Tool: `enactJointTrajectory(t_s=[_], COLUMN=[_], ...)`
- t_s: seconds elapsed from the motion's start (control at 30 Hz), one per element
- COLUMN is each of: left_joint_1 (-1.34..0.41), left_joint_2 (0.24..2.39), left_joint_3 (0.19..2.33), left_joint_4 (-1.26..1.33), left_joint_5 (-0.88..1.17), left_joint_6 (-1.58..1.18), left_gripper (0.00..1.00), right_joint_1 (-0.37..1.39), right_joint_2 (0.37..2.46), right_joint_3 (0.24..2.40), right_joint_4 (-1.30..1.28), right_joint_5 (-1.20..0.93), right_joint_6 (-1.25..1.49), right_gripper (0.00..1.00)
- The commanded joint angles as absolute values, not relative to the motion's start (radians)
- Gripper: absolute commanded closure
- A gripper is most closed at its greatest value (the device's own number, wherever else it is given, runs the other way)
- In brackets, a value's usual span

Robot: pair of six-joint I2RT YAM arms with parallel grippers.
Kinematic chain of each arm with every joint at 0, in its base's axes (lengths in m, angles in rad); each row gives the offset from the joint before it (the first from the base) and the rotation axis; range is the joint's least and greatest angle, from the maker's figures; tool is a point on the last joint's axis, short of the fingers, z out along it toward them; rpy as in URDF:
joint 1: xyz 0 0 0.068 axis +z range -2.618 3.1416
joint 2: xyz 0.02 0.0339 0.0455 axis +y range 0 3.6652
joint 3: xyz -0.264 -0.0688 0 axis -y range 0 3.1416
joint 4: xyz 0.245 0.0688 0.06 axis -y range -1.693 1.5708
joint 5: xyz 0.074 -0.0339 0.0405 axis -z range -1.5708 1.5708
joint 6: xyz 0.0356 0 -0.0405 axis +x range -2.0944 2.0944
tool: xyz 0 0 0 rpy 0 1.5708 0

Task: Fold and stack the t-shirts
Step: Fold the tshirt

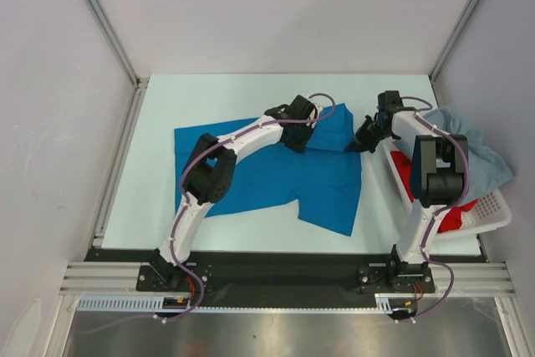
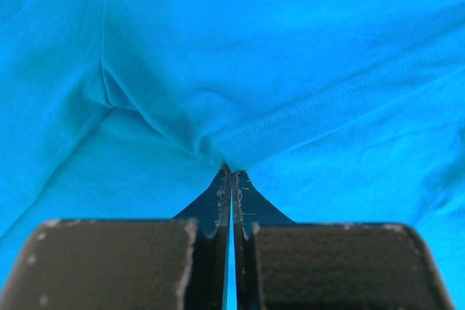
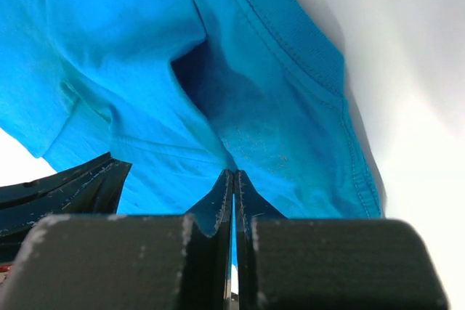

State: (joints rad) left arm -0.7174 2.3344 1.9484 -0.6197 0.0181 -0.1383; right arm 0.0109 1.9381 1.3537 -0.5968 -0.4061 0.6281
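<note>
The bright blue t-shirt [image 1: 276,177] lies spread on the white table, its far right part lifted. My left gripper [image 1: 299,145] is shut on a fold of it; the left wrist view shows the cloth [image 2: 218,70] pinched at the tips [image 2: 231,172]. My right gripper [image 1: 351,146] is shut on the shirt's right edge, with the cloth [image 3: 240,92] and its sleeve hem pinched at the tips [image 3: 234,173]. The pale grey-blue t-shirt [image 1: 481,152] and the red t-shirt [image 1: 451,215] lie in the basket at the right.
The white slatted basket [image 1: 493,216] stands at the table's right edge beside the right arm. Metal frame posts rise at the back corners. A black rail runs along the near edge by the arm bases.
</note>
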Motion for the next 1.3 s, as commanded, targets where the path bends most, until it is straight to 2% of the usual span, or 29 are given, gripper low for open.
enactJointTrajectory(t_s=[0.0, 0.27, 0.7, 1.0, 1.03, 1.17, 1.27], left_joint_1=[-0.709, -0.701, -0.701, -0.698, -0.696, -0.669, -0.641], left_joint_2=[2.24, 2.203, 2.184, 2.2, 2.195, 2.177, 2.184], left_joint_3=[1.941, 1.931, 1.87, 1.881, 1.881, 1.881, 1.894], left_joint_4=[-0.649, -0.669, -0.676, -0.686, -0.684, -0.67, -0.667], left_joint_5=[0.048, 0.035, 0.08, 0.077, 0.078, 0.141, 0.213], left_joint_6=[-0.11, -0.097, -0.097, -0.101, -0.098, -0.12, -0.141], left_gripper=[1.0, 0.99, 0.9, 0.93, 0.91, 0.69, 0.62], right_joint_1=[0.008, 0.008, 0.02, 0.026, 0.029, 0.032, 0.041], right_joint_2=[1.881, 1.865, 1.876, 1.896, 1.898, 1.914, 1.908], right_joint_3=[1.348, 1.342, 1.31, 1.302, 1.302, 1.331, 1.358], right_joint_4=[-0.606, -0.62, -0.612, -0.63, -0.632, -0.661, -0.683], right_joint_5=[-0.39, -0.388, -0.38, -0.347, -0.339, -0.256, -0.236], right_joint_6=[0.597, 0.584, 0.588, 0.566, 0.555, 0.467, 0.407], right_gripper=[1.0, 1.0, 1.0, 1.0, 1.0, 0.93, 0.81])
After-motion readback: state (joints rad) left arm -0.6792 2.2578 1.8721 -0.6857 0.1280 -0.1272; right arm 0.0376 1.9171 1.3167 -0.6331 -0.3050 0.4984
